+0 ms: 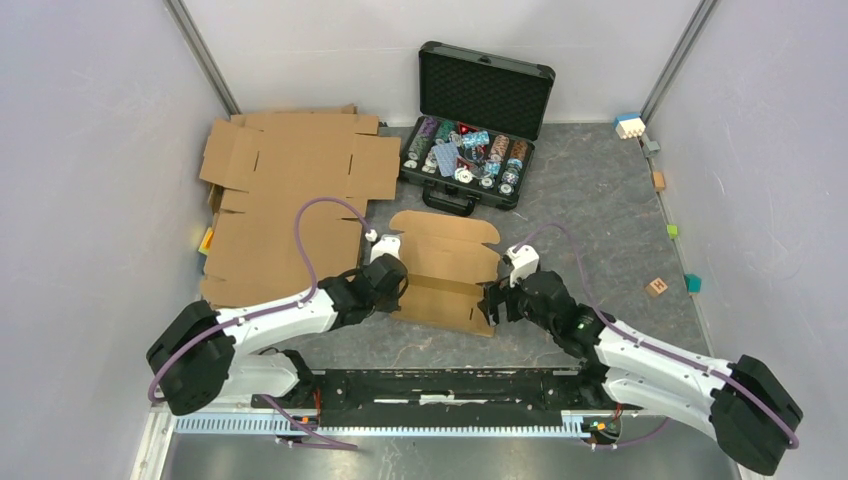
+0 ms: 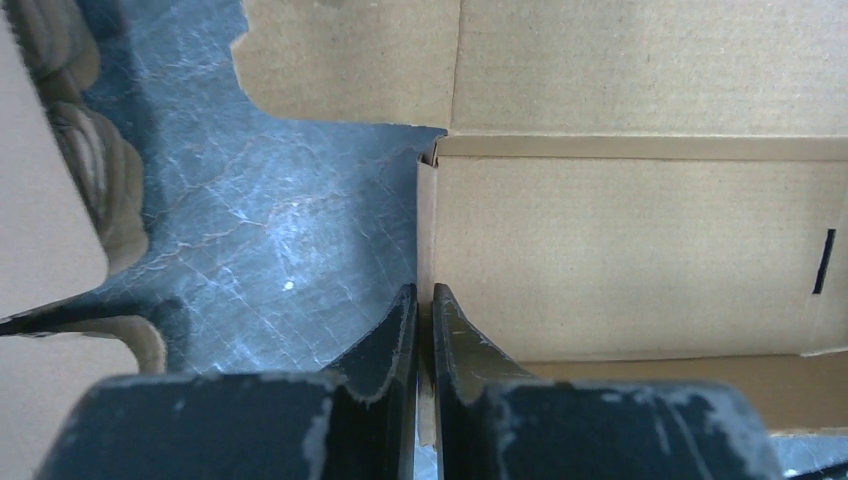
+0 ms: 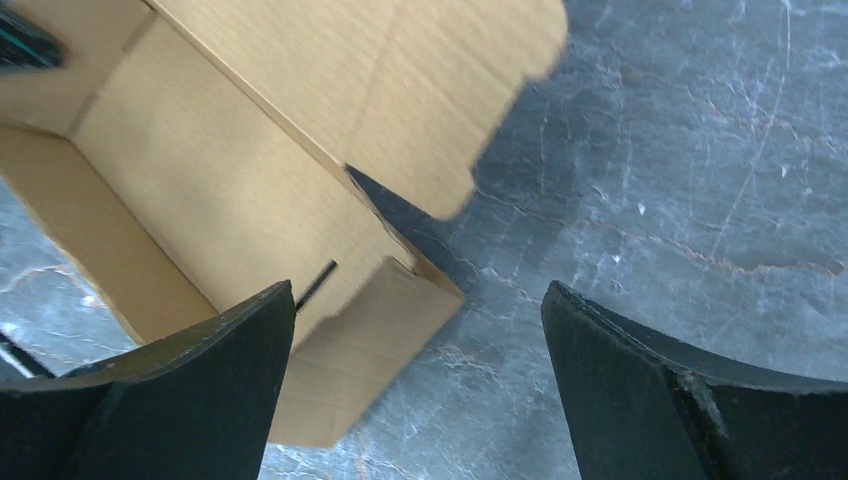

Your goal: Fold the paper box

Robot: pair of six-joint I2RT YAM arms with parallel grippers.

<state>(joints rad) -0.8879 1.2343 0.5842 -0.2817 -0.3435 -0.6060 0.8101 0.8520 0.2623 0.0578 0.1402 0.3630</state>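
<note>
The paper box (image 1: 445,270), a small brown die-cut mailer, lies partly folded in the middle of the grey table. My left gripper (image 1: 392,275) is at its left edge. In the left wrist view the left gripper (image 2: 425,300) is shut on the thin upright side wall of the paper box (image 2: 620,250), and the cardboard edge shows between the fingers. My right gripper (image 1: 497,300) is at the box's right edge. In the right wrist view the right gripper (image 3: 420,310) stands wide open, with a raised corner flap of the paper box (image 3: 220,200) beside its left finger (image 3: 200,380), apart from the pads.
Bigger flat cardboard sheets (image 1: 290,190) lie at the back left. An open black case of chips (image 1: 475,130) stands behind the box. Small coloured blocks (image 1: 657,287) are scattered along the right wall, and a white and blue one (image 1: 630,125) sits in the back corner.
</note>
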